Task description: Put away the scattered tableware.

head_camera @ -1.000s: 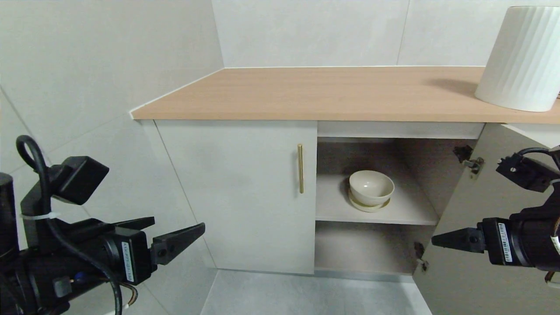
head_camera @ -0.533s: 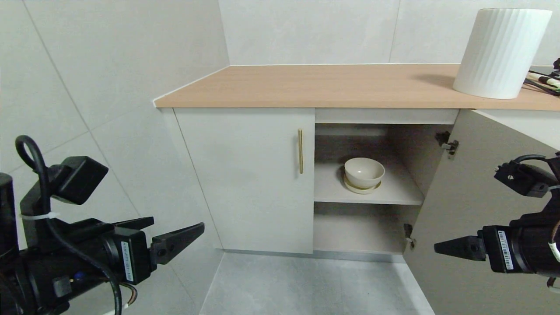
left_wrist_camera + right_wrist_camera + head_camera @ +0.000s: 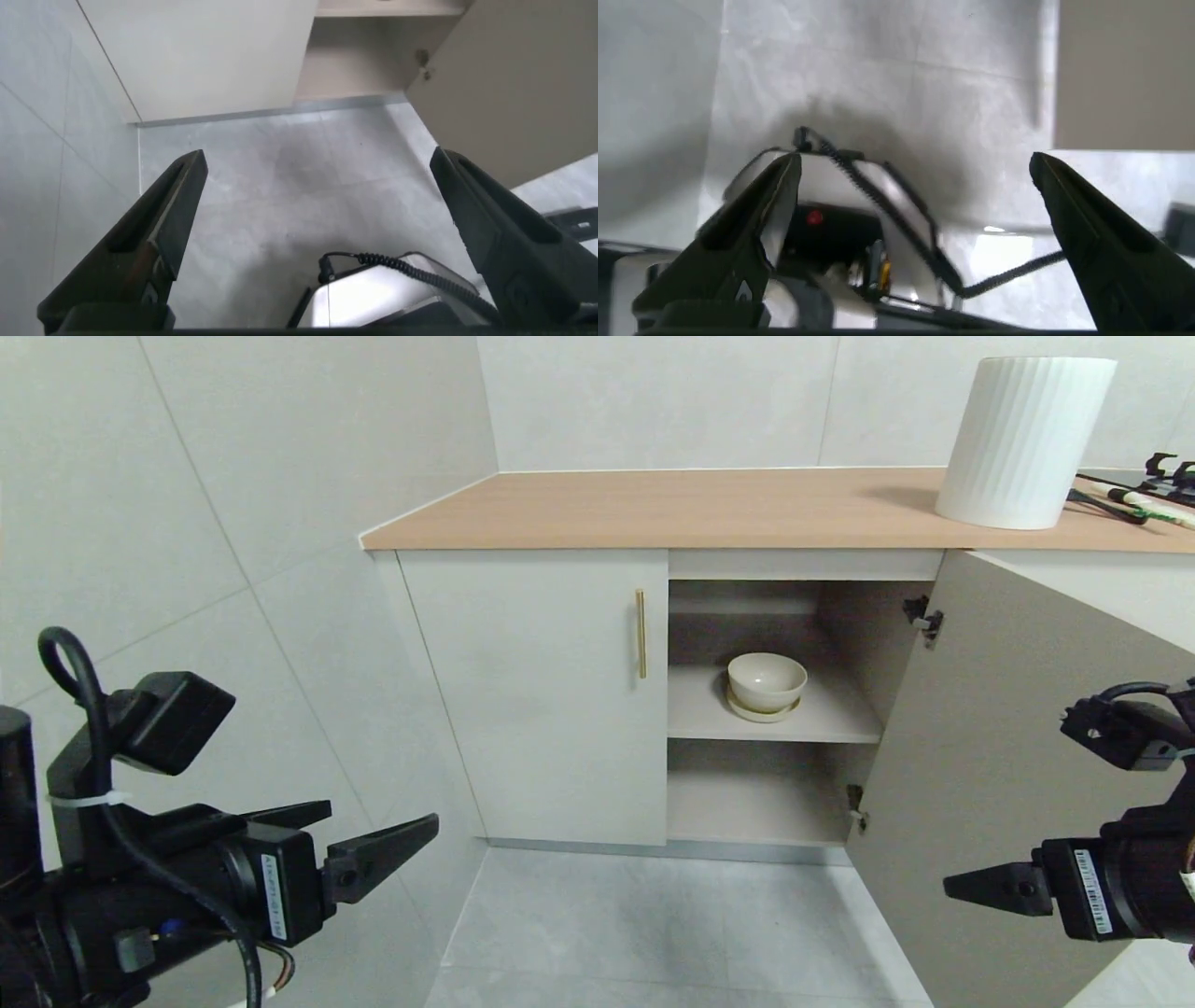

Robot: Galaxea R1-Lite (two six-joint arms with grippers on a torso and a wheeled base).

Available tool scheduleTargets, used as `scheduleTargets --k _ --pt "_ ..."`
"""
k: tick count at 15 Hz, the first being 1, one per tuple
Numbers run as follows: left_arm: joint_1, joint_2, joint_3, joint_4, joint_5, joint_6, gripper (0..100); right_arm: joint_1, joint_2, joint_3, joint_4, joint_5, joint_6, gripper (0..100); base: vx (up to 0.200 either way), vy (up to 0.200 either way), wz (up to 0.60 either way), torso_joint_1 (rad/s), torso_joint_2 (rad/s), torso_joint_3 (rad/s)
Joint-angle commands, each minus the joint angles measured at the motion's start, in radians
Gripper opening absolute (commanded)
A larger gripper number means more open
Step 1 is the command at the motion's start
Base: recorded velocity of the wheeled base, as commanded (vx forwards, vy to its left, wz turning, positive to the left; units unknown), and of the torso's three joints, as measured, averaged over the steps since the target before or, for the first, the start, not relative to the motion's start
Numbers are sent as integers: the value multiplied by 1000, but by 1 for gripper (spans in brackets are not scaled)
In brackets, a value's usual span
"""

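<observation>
1. Pale wall tiles and a grey floor frame a low cabinet; its right door hangs open, showing a cream bowl on a saucer on the upper shelf.
2. Both spread apart and empty, the left claw and right claw hang low.
3. Likely hazard: the right claw sits near the open door and could bump it.
4. Wooden tabletop carries a ribbed white container.
</observation>
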Motion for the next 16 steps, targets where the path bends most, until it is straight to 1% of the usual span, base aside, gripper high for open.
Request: scheduleTargets --k 1,3,6,8,9,10,14,16 --pt "0 3 0 -1 0 0 100 0 -26 -3 19 -5 -8 100 0 0 0 0 0 0" --pt "0 3 1 -1 0 0 100 0 -43 -12 65 -26 -11 100 0 0 0 0 0 0" --pt "0 3 1 -1 0 1 100 0 -52 -4 72 -77 -28 100 0 0 0 0 0 0" --pt "0 3 4 -1 2 18 100 -2 -63 -11 128 -97 -33 100 0 -200 0 2 0 2" --pt "0 1 4 -1 2 24 100 -3 -73 -9 161 -98 -59 100 0 -200 0 -7 -2 17" --pt "0 1 6 -1 2 26 100 -5 -84 -9 187 -98 -88 100 0 -200 0 2 2 7" --pt "0 3 9 -1 2 26 100 -6 -89 -11 292 -103 -114 100 0 -200 0 7 5 -1" --pt "0 3 9 -1 2 26 100 -6 -92 -11 345 -136 -134 100 0 -200 0 5 0 -2"
